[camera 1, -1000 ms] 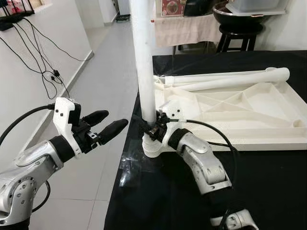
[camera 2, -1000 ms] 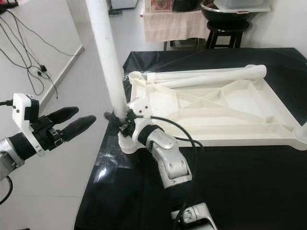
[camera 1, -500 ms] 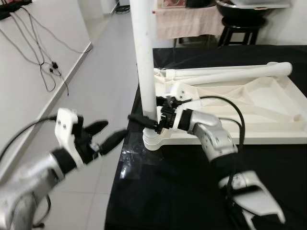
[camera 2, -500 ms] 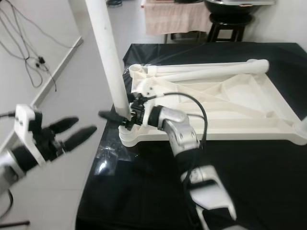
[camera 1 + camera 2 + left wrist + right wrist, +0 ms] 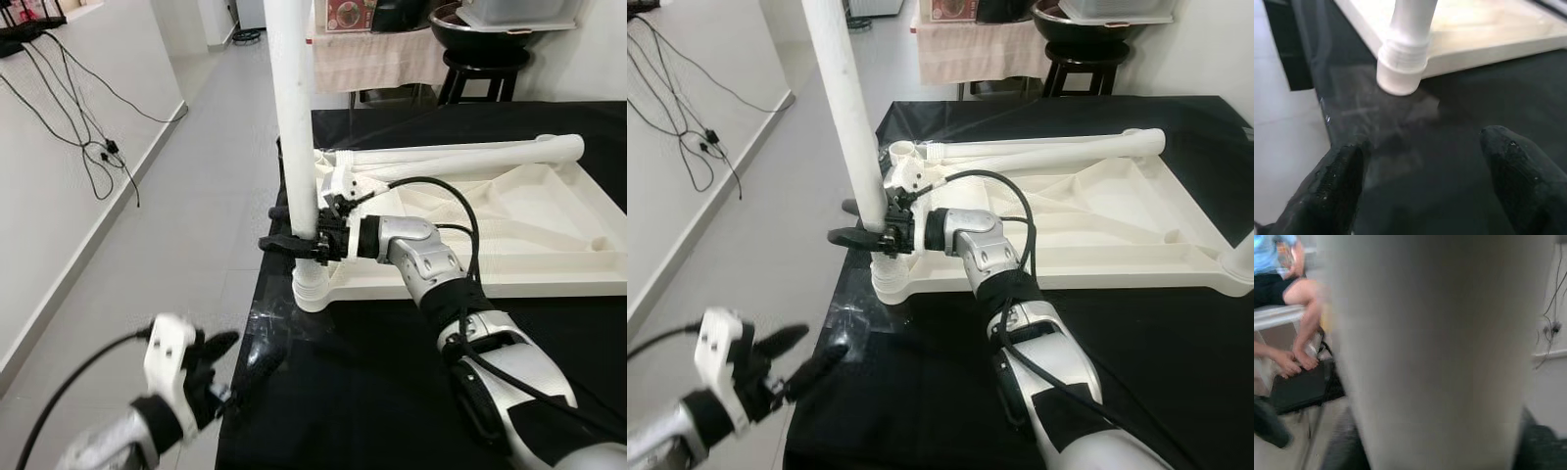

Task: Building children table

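- Right gripper: two black fingers closed around the upright white plastic table leg, low on the shaft, just above its ribbed collar. One finger tip juts out toward the robot's left past the leg.
- Upright leg stands in the corner socket of the overturned white plastic tabletop, which lies rib side up on the black table cover. Leg close to vertical; its top runs out of frame.
- Left gripper: low, off the near-left edge of the black cover, over the grey tiled floor. Fingers spread apart, nothing between them. Blurred in both eye views.
- Count, legs: one upright and held, plus two long white legs lying side by side along the tabletop's far edge. A further white post shows at the tabletop's right corner, cut off by the frame.
- Left wrist view: both black fingertips apart, with the ribbed collar and tabletop edge beyond them on the black cover.
- Right wrist view: leg shaft very near and blurred; beside it a seated person's bare legs and a hand. Eye views give no sight of this person.
- Background in eye views: one dark stool, black cables hanging against the wall.
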Robot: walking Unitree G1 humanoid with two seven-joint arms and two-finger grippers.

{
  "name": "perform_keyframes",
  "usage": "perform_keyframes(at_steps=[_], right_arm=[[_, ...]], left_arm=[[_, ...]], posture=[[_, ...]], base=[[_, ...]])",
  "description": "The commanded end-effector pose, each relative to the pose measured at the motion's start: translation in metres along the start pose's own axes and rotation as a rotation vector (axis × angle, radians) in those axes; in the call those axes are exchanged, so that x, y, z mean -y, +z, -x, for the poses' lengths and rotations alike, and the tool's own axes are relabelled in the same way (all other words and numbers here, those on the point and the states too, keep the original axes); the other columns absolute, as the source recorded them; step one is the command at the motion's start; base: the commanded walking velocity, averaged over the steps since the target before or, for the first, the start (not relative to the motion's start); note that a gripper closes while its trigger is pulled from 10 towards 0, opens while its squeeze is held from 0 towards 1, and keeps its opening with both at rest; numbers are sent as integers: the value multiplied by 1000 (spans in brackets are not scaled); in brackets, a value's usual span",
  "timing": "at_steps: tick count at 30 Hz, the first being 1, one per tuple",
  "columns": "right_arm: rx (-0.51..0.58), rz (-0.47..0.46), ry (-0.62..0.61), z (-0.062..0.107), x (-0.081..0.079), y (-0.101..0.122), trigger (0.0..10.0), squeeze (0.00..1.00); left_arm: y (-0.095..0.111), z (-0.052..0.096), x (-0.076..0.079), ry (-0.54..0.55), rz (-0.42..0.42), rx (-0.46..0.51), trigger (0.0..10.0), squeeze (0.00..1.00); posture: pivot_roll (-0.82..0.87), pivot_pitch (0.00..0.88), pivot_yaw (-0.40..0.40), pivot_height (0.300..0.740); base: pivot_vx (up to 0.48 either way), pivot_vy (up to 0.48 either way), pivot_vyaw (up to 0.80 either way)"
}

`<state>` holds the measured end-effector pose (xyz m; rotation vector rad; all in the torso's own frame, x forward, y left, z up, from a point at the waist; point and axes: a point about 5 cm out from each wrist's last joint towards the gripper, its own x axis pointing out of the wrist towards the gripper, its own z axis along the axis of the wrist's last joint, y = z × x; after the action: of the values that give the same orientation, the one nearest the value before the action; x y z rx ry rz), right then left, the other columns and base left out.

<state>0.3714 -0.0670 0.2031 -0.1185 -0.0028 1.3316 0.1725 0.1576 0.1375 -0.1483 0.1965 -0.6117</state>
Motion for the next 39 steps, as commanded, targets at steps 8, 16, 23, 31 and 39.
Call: perform_keyframes(at_steps=[8,16,23,31,39], right_arm=[[-151,-76,-215,18,-10,-56,0,0],[-198,-208,-813,22,-69,-89,0,0],[-227,-138,-716,15,-53,-90,10000,0],[40,-122,-381,6,-32,-32,10000,0],[-10,-3,-121,7,-21,-19,10000,0]], left_arm=[[-13,4,6,116,-73,51,10000,0],[-9,3,-3,168,-163,98,10000,0],[-10,-3,-7,155,-170,102,10000,0],[-13,-11,-10,195,-187,133,10000,0],[-14,-18,-11,198,-197,139,10000,0]], posture=[[60,64,26,740],[-13,66,74,740],[29,53,56,740],[50,30,41,740],[66,8,24,740]], base=[[0,0,0],[0,0,0],[0,0,0],[0,0,0],[0,0,0]])
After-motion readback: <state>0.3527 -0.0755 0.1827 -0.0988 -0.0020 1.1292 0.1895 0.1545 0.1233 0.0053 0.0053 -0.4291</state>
